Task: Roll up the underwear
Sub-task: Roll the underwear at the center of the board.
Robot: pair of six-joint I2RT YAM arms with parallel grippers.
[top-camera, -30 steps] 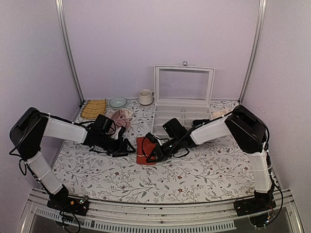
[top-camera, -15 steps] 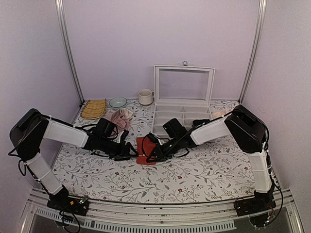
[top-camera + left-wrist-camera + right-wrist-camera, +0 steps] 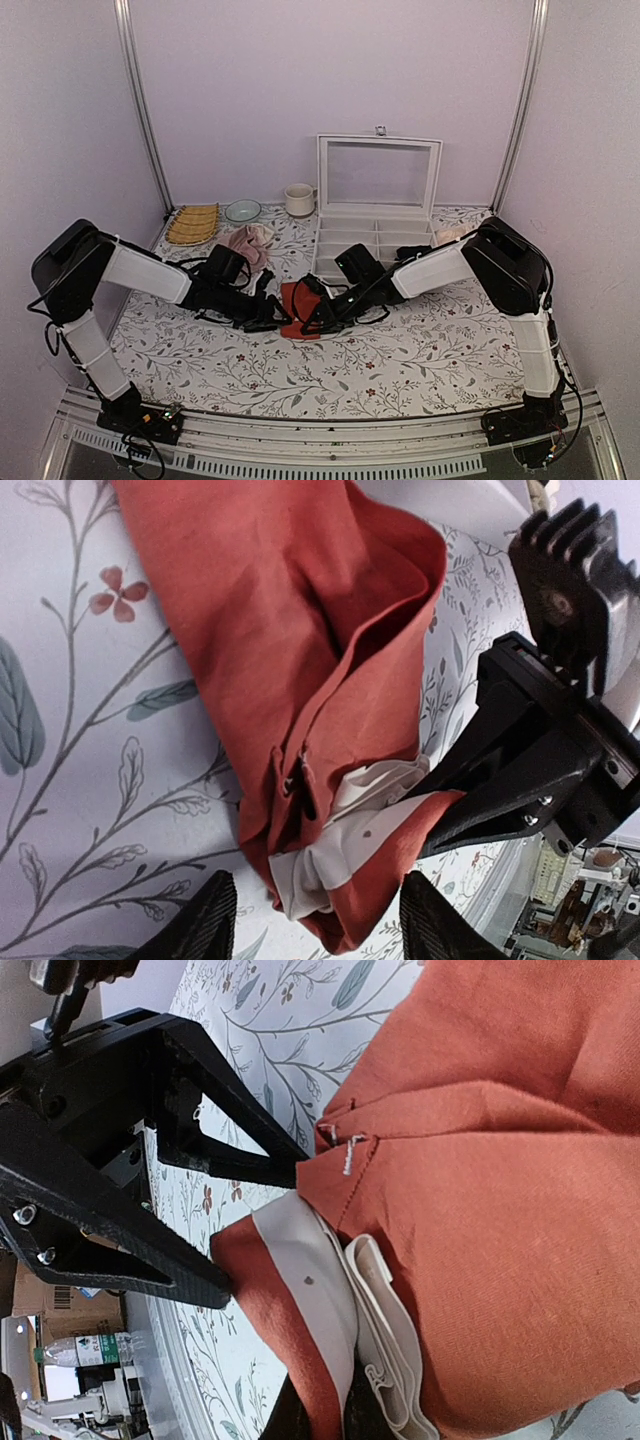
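Note:
The underwear is a red-orange folded strip on the floral table, between the two grippers. In the left wrist view the underwear shows its cream waistband bunched at the near end. My left gripper is open, its fingers straddling that end without closing on it. My right gripper is shut on the waistband end of the underwear, with cream band folded above its fingers. From above, the left gripper and right gripper face each other across the strip's near end.
A dusty-pink cloth lies behind the left arm. A white compartment box with its lid raised stands behind the underwear. A pale beige cloth, a cup, a bowl and a yellow mat sit at the back.
My left gripper has moved right, from close by up to the near end of the underwear. The right gripper has stayed put, holding the fabric.

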